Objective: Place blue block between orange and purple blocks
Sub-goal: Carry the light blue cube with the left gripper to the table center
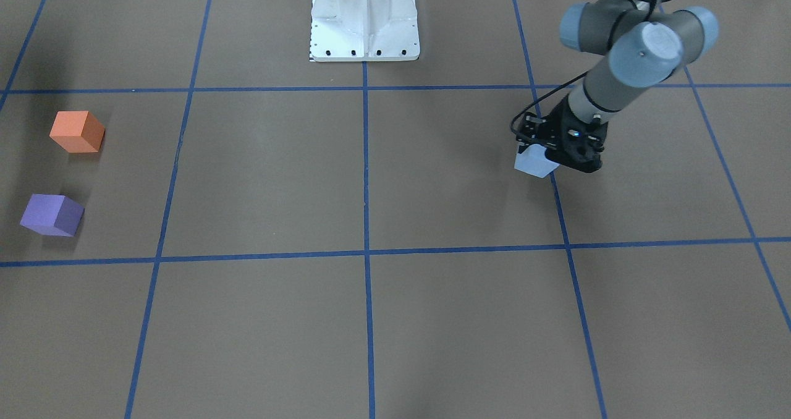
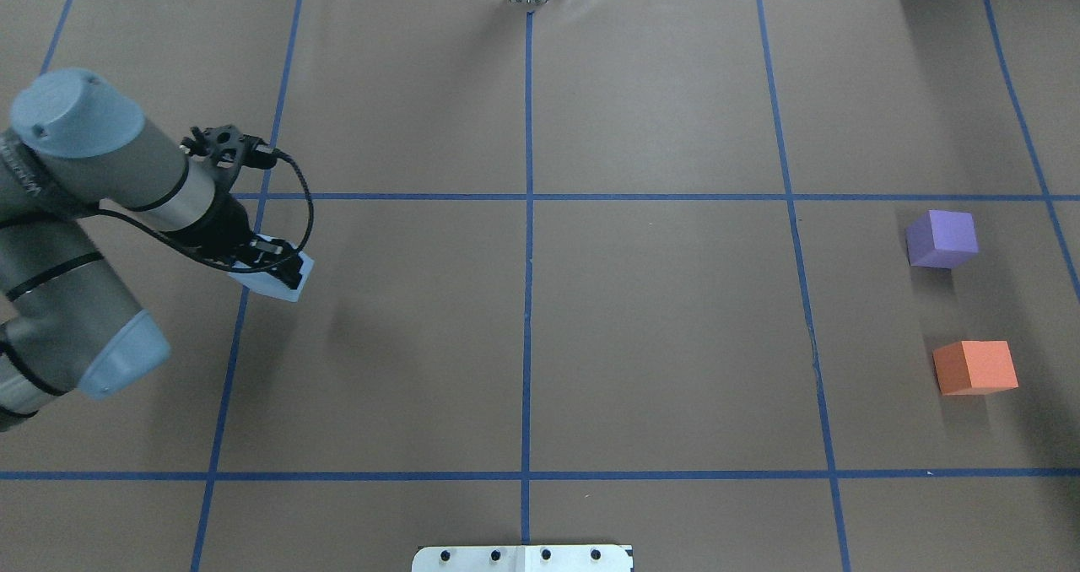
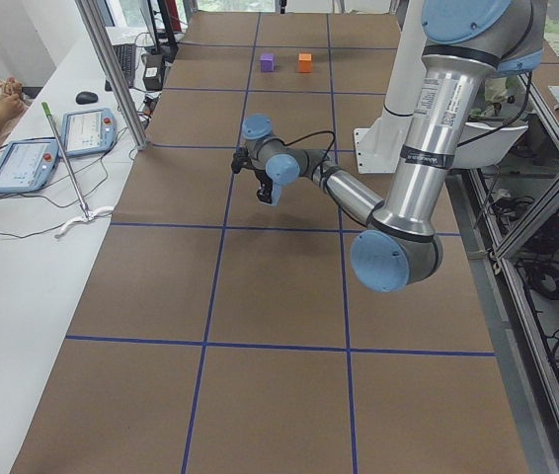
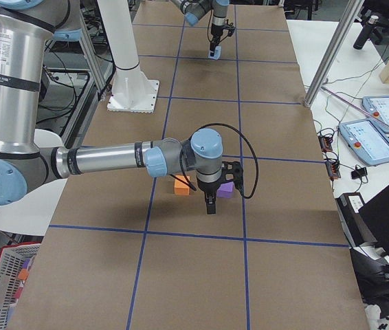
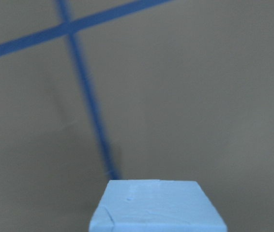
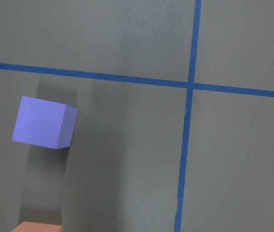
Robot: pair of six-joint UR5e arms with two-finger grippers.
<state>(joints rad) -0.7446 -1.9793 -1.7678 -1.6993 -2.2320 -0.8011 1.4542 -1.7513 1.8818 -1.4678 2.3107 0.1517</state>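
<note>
Now left fingers clamping on blue block, seeming lifted off counter, well apart from orange block and purple block; right fingers hovering near that pair, apart or together cannot tell. Risks: arms colliding during long carry; blue block knocking neighbours in narrow gap.

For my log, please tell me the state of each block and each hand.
left hand: shut on blue block.
blue block: held, raised off the table.
orange block: lying on table, untouched.
purple block: lying on table, untouched, apart from orange block.
right hand: open or shut cannot be told.
</note>
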